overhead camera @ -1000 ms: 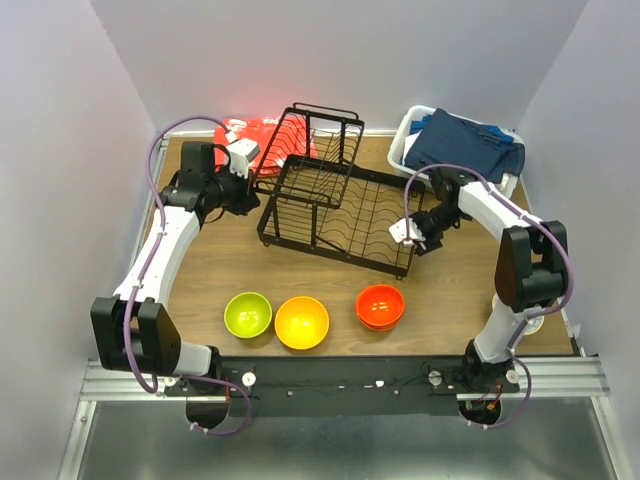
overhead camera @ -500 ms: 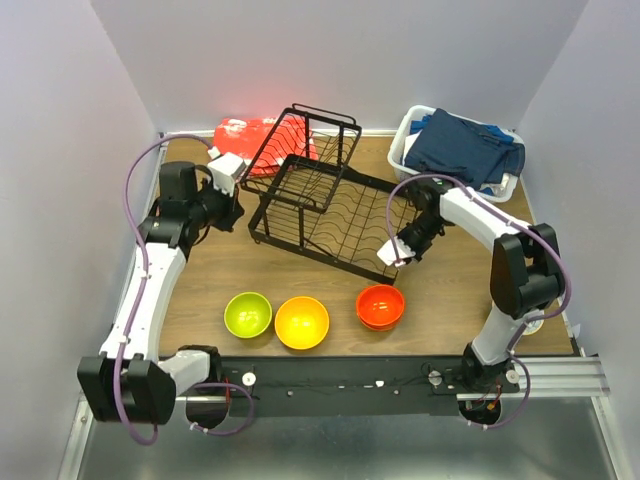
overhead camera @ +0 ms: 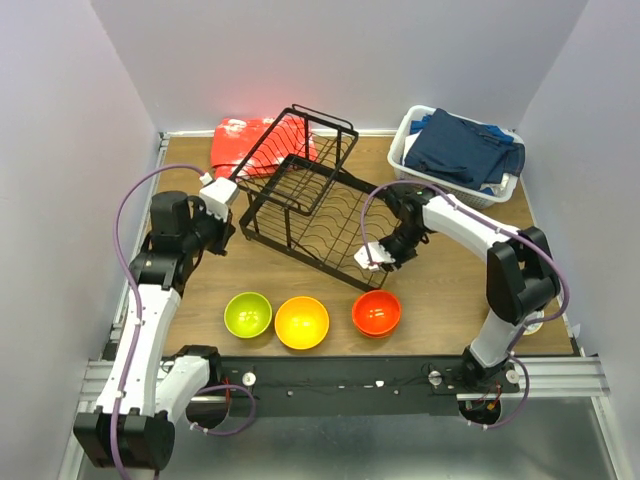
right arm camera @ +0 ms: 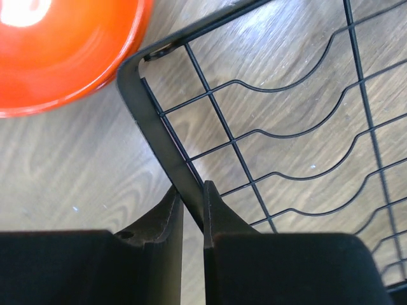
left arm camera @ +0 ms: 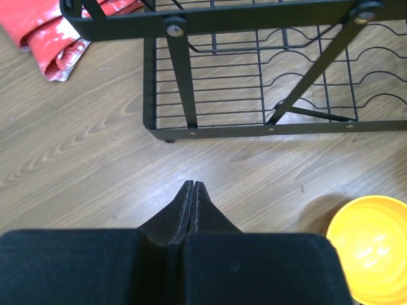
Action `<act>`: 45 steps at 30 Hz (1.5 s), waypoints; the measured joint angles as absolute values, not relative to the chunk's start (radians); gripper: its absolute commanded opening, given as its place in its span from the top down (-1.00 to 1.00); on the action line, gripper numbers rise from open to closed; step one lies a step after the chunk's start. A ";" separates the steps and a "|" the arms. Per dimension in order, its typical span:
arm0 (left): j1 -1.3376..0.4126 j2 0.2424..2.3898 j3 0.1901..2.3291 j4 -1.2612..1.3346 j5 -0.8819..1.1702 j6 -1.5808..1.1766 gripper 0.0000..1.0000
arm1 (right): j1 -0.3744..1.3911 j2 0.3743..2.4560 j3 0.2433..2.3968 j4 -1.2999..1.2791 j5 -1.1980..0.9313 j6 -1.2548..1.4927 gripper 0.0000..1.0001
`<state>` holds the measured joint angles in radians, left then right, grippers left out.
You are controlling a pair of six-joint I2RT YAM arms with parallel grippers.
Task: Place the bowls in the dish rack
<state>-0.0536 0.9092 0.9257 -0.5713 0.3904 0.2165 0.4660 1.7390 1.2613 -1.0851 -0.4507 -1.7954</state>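
Right gripper (right arm camera: 193, 198) clamped on near corner rail of dish rack (overhead camera: 305, 210); second ago jaws stood apart at that corner. Left gripper (left arm camera: 193, 189) pressed together, empty, over bare wood just left of rack.

Since then:
- rack dragged nearer and leftward, turned
- left arm drawn back toward its base

Count:
- four bowls in row on table (overhead camera: 450, 290) near front: lime green bowl (overhead camera: 248, 314), yellow-orange bowl (overhead camera: 302, 322), two stacked red-orange bowls (overhead camera: 377, 313)
- none in rack
- red-orange ones just beside gripped corner
- one white basket (overhead camera: 412, 128) with blue cloth (overhead camera: 460, 148)
- one red packet (overhead camera: 245, 140)

Right arm reaches leftward, elbow bent. Left arm folded, wrist tipped down.

Tool (right arm camera: 191, 192) tight on dish rack (right arm camera: 144, 107) rim
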 measured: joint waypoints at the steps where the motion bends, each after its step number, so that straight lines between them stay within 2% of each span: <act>1: -0.054 0.897 0.919 -0.572 0.386 0.216 1.00 | 0.474 1.747 1.273 -1.087 -0.451 -1.740 0.99; 11: -0.054 0.805 0.874 -0.579 0.346 0.216 1.00 | 0.521 1.769 1.301 -1.047 -0.467 -1.507 0.99; 33: -0.053 0.724 0.815 -0.577 0.321 0.222 1.00 | 0.598 1.616 1.148 -0.845 -0.469 -1.043 0.99; 45: -0.045 0.722 0.799 -0.571 0.305 0.225 1.00 | 0.693 1.683 1.211 -0.803 -0.460 -0.877 0.99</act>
<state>-0.0448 0.7216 0.7994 -0.5709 0.3054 0.2253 0.6933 1.6829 1.2114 -0.8028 -0.4603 -0.8768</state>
